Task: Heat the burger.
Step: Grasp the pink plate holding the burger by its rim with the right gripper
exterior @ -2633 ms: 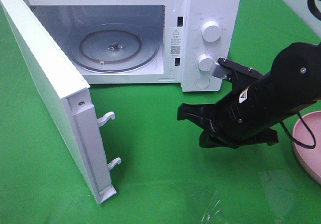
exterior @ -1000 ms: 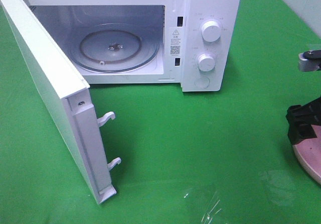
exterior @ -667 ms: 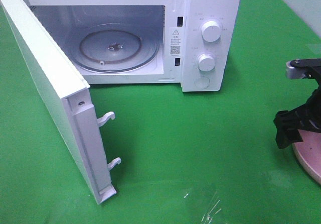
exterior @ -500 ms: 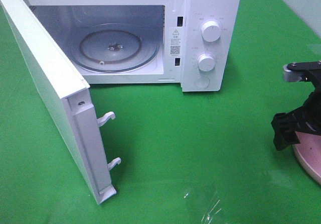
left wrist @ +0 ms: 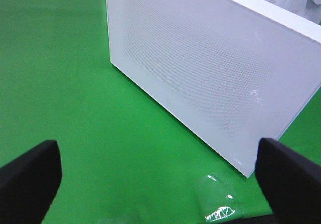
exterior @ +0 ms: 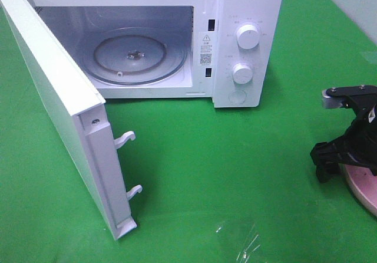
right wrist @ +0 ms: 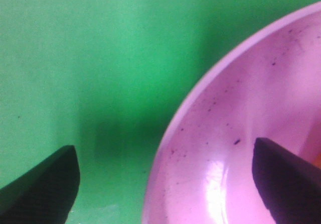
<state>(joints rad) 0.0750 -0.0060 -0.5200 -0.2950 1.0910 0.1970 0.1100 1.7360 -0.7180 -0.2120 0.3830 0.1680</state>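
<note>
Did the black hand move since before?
Yes. The right hand went right, away from the microwave, over to the rim of the pink plate.

test bench, not a home kitchen: i work over a table spread with bright green cloth [exterior: 235, 174], where a lone white microwave [exterior: 259, 15] stands with its door [exterior: 59, 98] swung wide and a pink plate [exterior: 365, 189] lies beneath my black robot arm [exterior: 362, 142].
</note>
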